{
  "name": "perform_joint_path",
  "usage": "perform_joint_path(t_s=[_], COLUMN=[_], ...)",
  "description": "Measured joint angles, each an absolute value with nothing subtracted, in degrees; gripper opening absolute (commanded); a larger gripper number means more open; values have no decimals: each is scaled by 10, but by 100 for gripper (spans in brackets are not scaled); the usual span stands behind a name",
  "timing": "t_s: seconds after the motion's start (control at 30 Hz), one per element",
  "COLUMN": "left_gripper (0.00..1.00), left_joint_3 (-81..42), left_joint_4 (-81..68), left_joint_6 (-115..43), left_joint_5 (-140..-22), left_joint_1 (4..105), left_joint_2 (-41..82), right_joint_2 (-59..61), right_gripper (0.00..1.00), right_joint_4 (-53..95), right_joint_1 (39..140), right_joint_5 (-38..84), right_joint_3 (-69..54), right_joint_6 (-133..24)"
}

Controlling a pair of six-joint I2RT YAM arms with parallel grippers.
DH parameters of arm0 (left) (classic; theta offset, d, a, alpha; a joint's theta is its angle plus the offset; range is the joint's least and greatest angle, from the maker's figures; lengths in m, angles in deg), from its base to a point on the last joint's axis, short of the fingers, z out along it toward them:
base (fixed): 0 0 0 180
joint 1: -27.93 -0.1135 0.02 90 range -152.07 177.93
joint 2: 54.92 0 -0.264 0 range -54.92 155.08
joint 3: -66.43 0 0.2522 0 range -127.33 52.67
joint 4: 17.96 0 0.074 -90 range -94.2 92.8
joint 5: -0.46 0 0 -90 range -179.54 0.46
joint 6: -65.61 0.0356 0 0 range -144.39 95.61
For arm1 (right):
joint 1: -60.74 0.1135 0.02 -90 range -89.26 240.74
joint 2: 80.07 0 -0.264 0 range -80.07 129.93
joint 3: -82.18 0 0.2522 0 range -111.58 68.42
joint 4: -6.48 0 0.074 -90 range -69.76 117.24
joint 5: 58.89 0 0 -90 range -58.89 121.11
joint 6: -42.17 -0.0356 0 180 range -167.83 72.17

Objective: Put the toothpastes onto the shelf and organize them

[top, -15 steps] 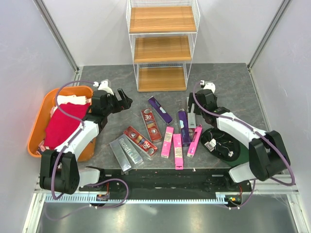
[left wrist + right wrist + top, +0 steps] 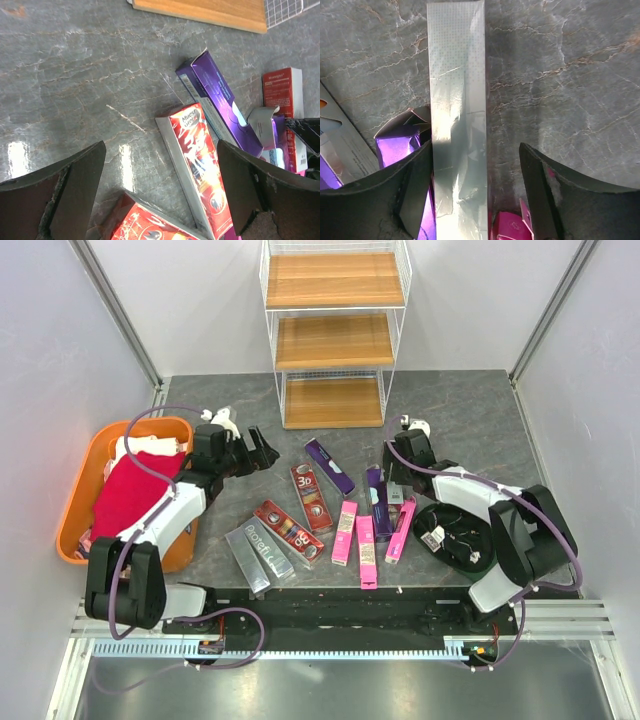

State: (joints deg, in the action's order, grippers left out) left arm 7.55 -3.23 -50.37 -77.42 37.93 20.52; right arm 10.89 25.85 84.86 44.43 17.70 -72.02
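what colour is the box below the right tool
Silver-grey box, finely dotted; best in right wrist view.

Counting by colour among the toothpastes:
- pink boxes (image 2: 366,551): three.
- purple boxes (image 2: 329,466): two.
- red boxes (image 2: 311,497): two in full view.
- silver-grey boxes (image 2: 259,555): apparently two side by side at front left, one more at the right of the spread. Grey count uncertain.

Shelf (image 2: 334,373): one, with three wooden tiers (image 2: 335,340). Orange tub (image 2: 70,520): one. Red cloth (image 2: 130,495): one.
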Motion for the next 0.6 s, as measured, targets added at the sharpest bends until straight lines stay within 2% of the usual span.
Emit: perform_joint_path(t_s=[0.07, 0.13, 0.27, 0.6], left_gripper=[100, 100, 100, 100], left_joint_3=[75, 75, 75, 51], left_joint_4=[-31, -30, -30, -28], left_joint_6=[-504, -504, -504, -504], left_joint_5=[-770, -767, -758, -723], left_joint_1=[379, 379, 379, 379], left_joint_2=[209, 212, 213, 213], right_joint_2=[116, 121, 137, 142], right_gripper=[68, 68, 50, 48], right_joint_4=[253, 250, 245, 285], right_joint_1=[849, 849, 849, 849], right_joint_5=[443, 442, 441, 431], right_joint_3=[177, 177, 177, 154], right_joint_6=[-722, -723, -725, -720])
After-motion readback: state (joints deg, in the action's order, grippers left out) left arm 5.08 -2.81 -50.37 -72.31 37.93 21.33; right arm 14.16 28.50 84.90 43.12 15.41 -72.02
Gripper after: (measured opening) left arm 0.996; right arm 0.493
